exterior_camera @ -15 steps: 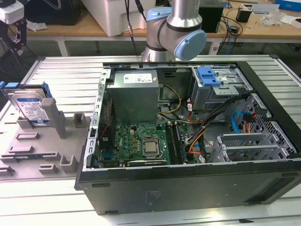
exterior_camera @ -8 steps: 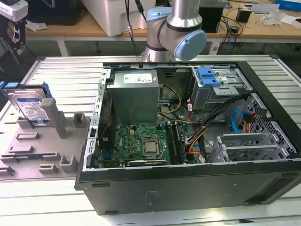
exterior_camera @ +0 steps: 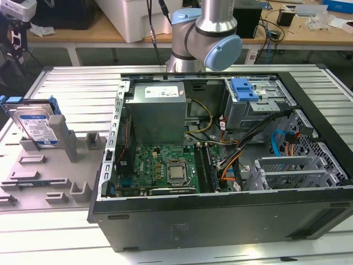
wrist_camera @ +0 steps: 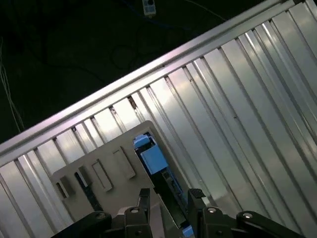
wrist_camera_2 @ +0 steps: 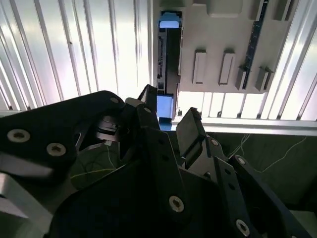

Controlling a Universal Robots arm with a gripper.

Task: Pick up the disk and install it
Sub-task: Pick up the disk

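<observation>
The disk (exterior_camera: 36, 124), a silver drive with a white-and-blue label in a blue bracket, stands on edge in a grey slotted fixture (exterior_camera: 60, 165) at the exterior view's left. In both wrist views I look down on its thin edge with the blue bracket, the disk (wrist_camera_2: 170, 54) (wrist_camera: 153, 158) seated in the fixture plate (wrist_camera_2: 213, 34) (wrist_camera: 84, 171). My gripper (wrist_camera_2: 168, 111) (wrist_camera: 170, 198) is open above it, one black finger to each side of the disk's line. The fingers (wrist_camera_2: 189, 126) hold nothing and stand apart from the disk.
An open computer case (exterior_camera: 220, 221) lies on the ribbed metal table (exterior_camera: 77, 88) to the fixture's right. Inside are a blue-handled drive cage (exterior_camera: 248, 94), a grey power supply (exterior_camera: 157, 105) and the motherboard (exterior_camera: 165, 168). The arm's base (exterior_camera: 207, 33) stands behind the case.
</observation>
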